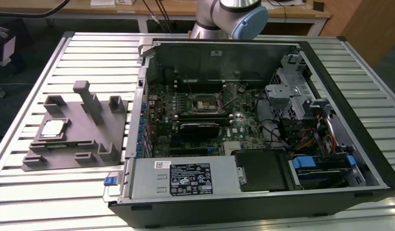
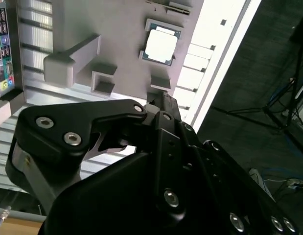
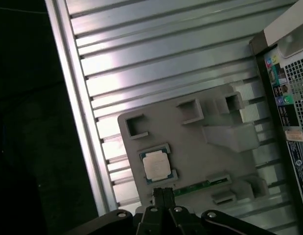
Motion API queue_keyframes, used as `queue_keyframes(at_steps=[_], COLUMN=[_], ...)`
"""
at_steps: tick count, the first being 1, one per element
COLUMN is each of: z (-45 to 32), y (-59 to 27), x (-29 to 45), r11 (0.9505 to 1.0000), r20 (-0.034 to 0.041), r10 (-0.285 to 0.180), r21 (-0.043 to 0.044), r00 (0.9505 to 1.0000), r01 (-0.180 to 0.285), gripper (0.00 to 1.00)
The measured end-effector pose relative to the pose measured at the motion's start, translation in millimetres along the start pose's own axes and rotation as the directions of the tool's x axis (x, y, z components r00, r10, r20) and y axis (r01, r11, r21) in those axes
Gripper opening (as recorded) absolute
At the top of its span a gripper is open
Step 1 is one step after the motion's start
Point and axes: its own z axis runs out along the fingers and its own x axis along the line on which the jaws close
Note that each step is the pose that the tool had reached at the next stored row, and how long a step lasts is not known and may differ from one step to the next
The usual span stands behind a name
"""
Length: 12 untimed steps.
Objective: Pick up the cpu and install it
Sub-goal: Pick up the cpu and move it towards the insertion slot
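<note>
Resting in the grey fixture [image 3: 200, 156] on the bench [image 3: 141, 73], the cpu [image 3: 154, 165] lies near the tool [image 3: 163, 192], whose fingers [image 3: 158, 197] are clenched together, empty.

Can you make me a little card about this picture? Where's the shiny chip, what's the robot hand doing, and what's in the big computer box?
cpu: lying flat in a pocket of the grey fixture block, not picked up
fixture block: on the slatted metal table, beside the open computer case
gripper: near the cpu, apart from it, shut, holding nothing
socket: on the motherboard inside the case, looks empty
install: not yet done
</note>
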Motion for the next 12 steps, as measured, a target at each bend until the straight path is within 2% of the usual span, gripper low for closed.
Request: queue_keyframes(at_steps=[5,10,11,12], z=[4.5,9.0,9.7,10.3], y=[-0.2,-0.5,-0.5,-0.5], x=[0.1,0.1,0.1,0.2], r11=[0.996,0.9839,0.981,0.9776], r20=[-0.0037,-0.0076,-0.0087,-0.0094], r10=[-0.089,-0.179,-0.194,-0.21], r21=[-0.0014,-0.0033,-0.0036,-0.004], r00=[0.996,0.9838,0.981,0.9776], r01=[0.089,0.179,0.194,0.21], gripper=[0.11,0.11,0.17,0.17])
